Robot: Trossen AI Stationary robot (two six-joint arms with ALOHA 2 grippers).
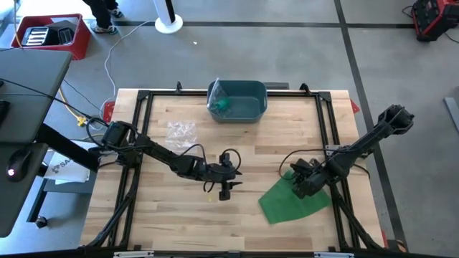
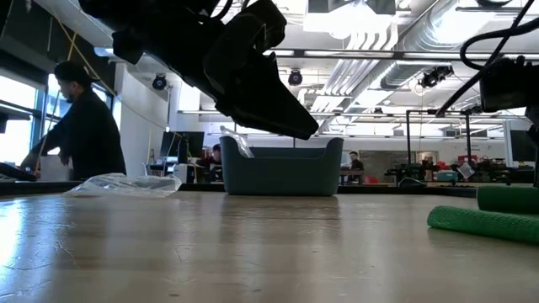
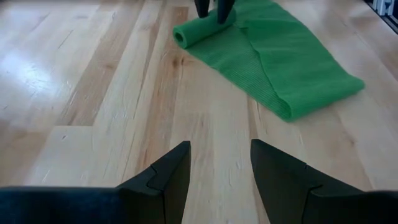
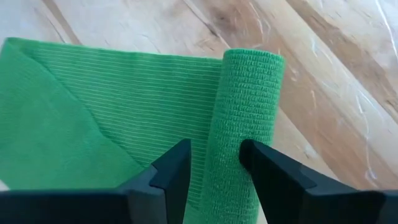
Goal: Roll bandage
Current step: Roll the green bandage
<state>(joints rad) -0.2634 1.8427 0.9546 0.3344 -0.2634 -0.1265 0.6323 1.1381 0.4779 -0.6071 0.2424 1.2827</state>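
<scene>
Looking down on your wooden table (image 1: 237, 143), you have both arms reaching in toward the middle from opposite sides. Your teal bin (image 1: 238, 100) sits at the far edge, with a bit of clear plastic and something green inside it. A crumpled clear plastic bag (image 1: 181, 131) lies on the boards left of centre, right beside your left arm.

Your green bandage (image 1: 290, 199) is on the right half of the table: most of it lies flat, partly folded over itself, and one end is wound into a roll (image 4: 239, 130). Your right gripper (image 4: 214, 163) is down on that rolled end, its two fingers set on either side of the roll but not yet closed on it.

Your left gripper (image 1: 224, 188) hangs near the table's centre, well left of the bandage and apart from it. Its fingers (image 3: 163, 180) stand spread with bare wood showing between them, and they hold nothing.

A person (image 2: 74, 126) stands at a desk beyond the table.
</scene>
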